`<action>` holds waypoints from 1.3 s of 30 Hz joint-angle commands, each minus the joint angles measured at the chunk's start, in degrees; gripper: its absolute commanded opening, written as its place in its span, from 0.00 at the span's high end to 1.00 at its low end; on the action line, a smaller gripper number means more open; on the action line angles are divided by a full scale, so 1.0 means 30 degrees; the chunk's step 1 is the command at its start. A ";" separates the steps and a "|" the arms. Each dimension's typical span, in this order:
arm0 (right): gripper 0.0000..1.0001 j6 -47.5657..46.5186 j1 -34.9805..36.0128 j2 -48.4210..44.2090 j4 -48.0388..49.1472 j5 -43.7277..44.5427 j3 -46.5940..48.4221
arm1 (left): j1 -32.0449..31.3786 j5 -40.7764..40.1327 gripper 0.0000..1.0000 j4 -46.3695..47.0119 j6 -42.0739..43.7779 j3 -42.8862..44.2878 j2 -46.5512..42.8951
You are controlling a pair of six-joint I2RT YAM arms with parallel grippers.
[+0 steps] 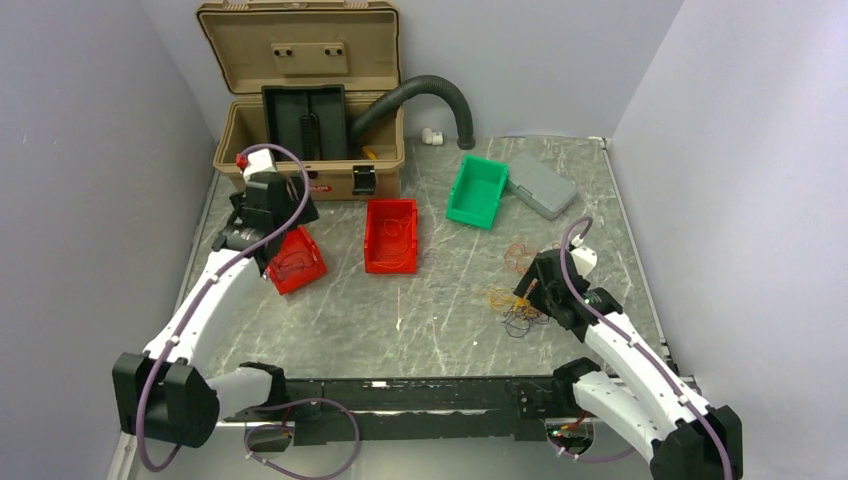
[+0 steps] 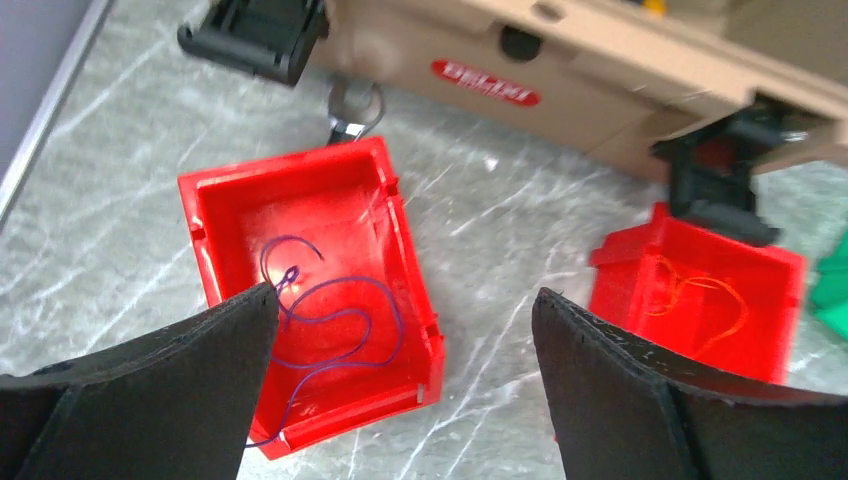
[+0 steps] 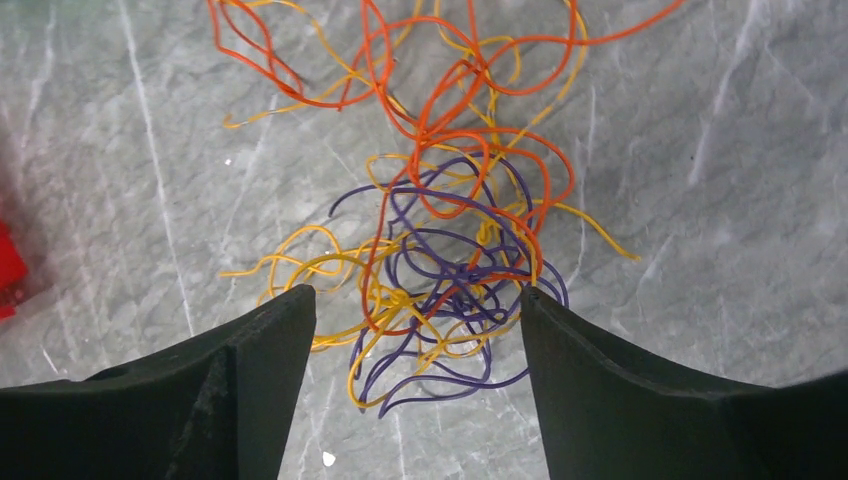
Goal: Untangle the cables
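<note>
A marble-patterned counter point(image 1: 330, 320) seen from above, with two robot arms mounted at its near edge.

At far left, the left claw point(image 2: 405, 300) hangs above a red bin point(image 2: 280, 160), its fingers spread wide and holding nothing. One thin purple wire point(image 2: 340, 320) lies looped on the floor of that bin. Just right of it, a second red bin point(image 2: 625, 290) holds a single orange wire point(image 2: 700, 295). Behind both bins stands an open tan toolbox point(image 1: 300, 100), with a black ribbed hose point(image 1: 420, 90) curving out of it. Further right sit a green bin point(image 1: 465, 195) and a grey case point(image 1: 540, 185).

On the right half of the counter lies the tangle of cables point(image 3: 440, 270): hair-thin orange, yellow and purple strands, knotted most densely at its near end, with looser orange loops trailing away. The right claw point(image 3: 415, 292) hovers low over that dense knot, fingers apart and straddling it, not clamped on any strand.

The job looks part done: two wires are sorted by colour into bins, while most remain tangled. The step in hand appears to be picking the next strand. That calls for closing on one wire only, probably a purple loop at the knot's edge, then lifting slowly so the others slip free rather than dragging along.
</note>
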 commanded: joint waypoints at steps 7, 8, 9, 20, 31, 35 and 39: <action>0.52 0.1930 -0.0418 0.1272 -0.0358 0.0243 -0.0259 | -0.0038 0.1983 0.05 -0.3116 0.0006 0.0446 -0.1864; 0.53 0.1973 -0.0424 0.1190 -0.0209 0.0285 -0.0346 | -0.0038 0.1756 0.06 -0.2996 -0.0201 0.0109 -0.1806; 0.53 0.2041 -0.0424 0.1140 -0.0128 0.0308 -0.0375 | 0.0010 0.1383 0.06 -0.3021 -0.0520 -0.0253 -0.1769; 0.52 0.1416 -0.0425 0.0347 -0.0382 0.0360 0.0008 | 0.7428 0.7651 0.18 -0.0034 -0.2349 -0.5028 -0.6181; 0.52 0.0654 -0.0434 0.0125 -0.0983 0.0522 0.0747 | 1.3253 1.3663 0.38 0.1593 -0.3634 -0.7512 -0.5499; 0.51 0.0764 -0.0416 -0.0061 -0.0959 0.0401 0.0791 | 1.3329 1.3919 0.47 0.2313 -0.3824 -0.7657 -0.4743; 0.51 0.1019 -0.0427 -0.0473 -0.1003 0.0254 0.0554 | 1.3321 1.4048 0.65 0.2506 -0.3766 -0.7297 -0.3912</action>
